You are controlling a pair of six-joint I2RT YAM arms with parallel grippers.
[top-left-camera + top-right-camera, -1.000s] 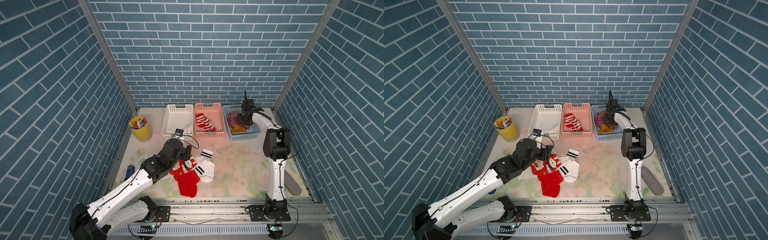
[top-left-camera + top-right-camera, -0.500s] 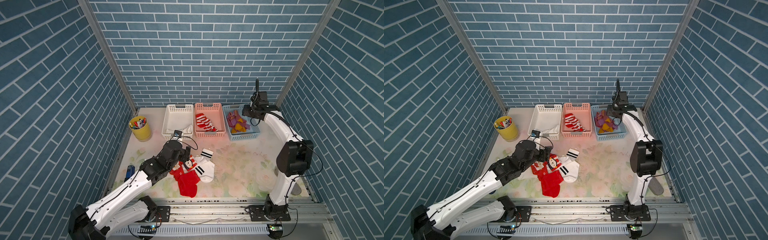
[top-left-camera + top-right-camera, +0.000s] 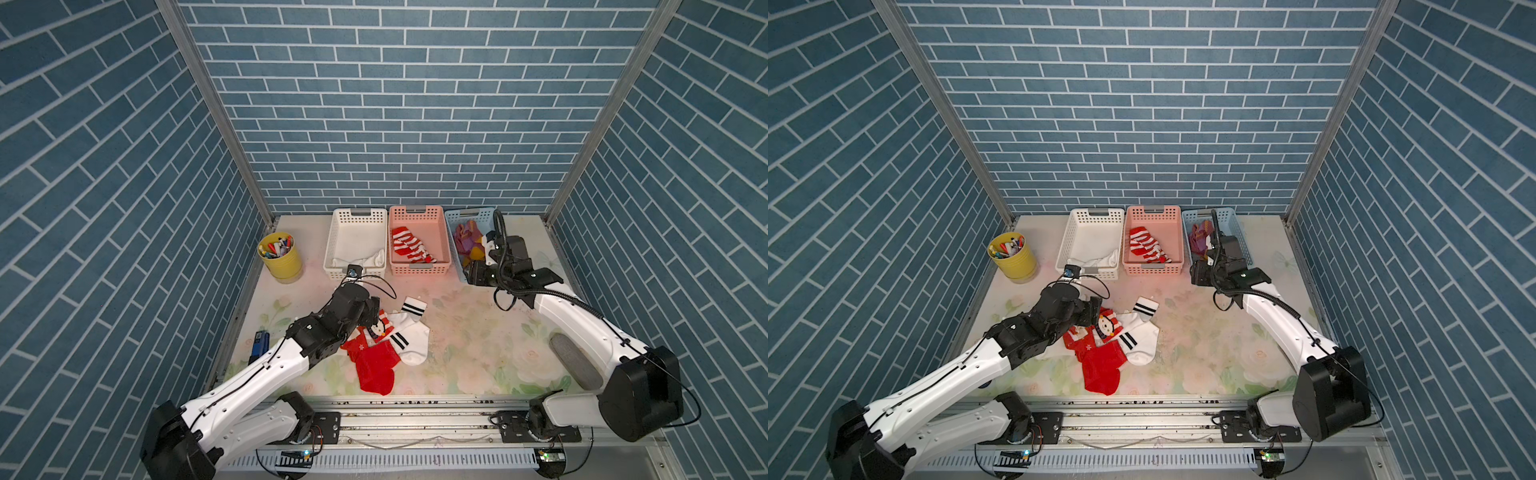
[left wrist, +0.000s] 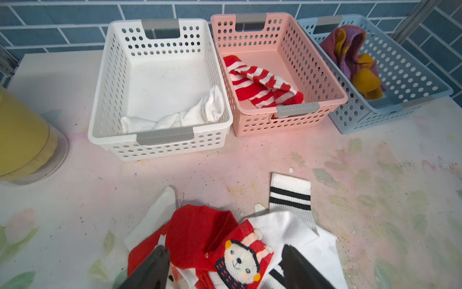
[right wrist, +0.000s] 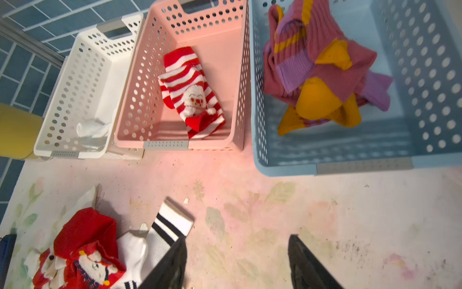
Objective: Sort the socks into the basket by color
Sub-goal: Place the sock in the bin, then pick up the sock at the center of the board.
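The left jaws stood spread, gripping nothing, with the red snowman sock lying between them on the worktop (partly over the white banded sock). The right jaws gaped empty over bare worktop near the blue basket.

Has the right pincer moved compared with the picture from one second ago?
Yes. In a top view the right pincer was over the blue basket; now it has drawn back to that basket's front edge.
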